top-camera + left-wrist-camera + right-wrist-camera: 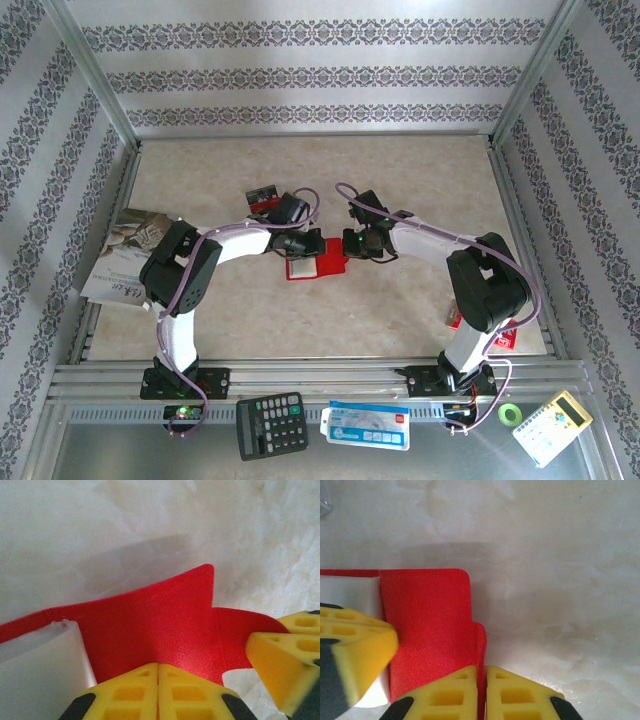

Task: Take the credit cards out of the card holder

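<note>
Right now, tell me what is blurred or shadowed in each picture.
Left wrist view: card holder sharp, soft grey shadow behind it, the right gripper's finger blurred. Right wrist view: the left gripper's finger blurred, faint shadow above the holder. Top view: evenly lit, sharp.

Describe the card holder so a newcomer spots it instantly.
On the marbled table, find where the left gripper and right gripper meet. The card holder lies between them: bright red with whitish pocket, unlike the smaller red-and-dark item behind.
</note>
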Controlling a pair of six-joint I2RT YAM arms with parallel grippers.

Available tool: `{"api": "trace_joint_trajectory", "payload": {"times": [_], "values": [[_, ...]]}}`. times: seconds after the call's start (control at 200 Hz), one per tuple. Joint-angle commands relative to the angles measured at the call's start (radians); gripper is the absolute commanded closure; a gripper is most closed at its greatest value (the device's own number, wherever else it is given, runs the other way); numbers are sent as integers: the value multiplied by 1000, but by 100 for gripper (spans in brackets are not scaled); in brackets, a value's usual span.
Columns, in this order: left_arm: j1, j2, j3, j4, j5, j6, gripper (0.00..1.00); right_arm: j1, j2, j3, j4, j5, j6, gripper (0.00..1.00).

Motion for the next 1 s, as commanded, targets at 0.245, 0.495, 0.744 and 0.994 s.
{"api": "trace_joint_trajectory", "payload": {"times": [0.245,0.495,0.744,0.994], "values": [[-15,51,43,-114,-43,99,100,-6,-224,-113,98,68,152,74],[-19,113,105,-210,-58,131,100,32,-244,-160,132,32,261,84],[-26,147,120,-279,-109,143,100,50,-174,-187,198,10,332,96],[-26,115,111,-255,-69,119,100,51,-71,-190,262,-4,344,99]]}}
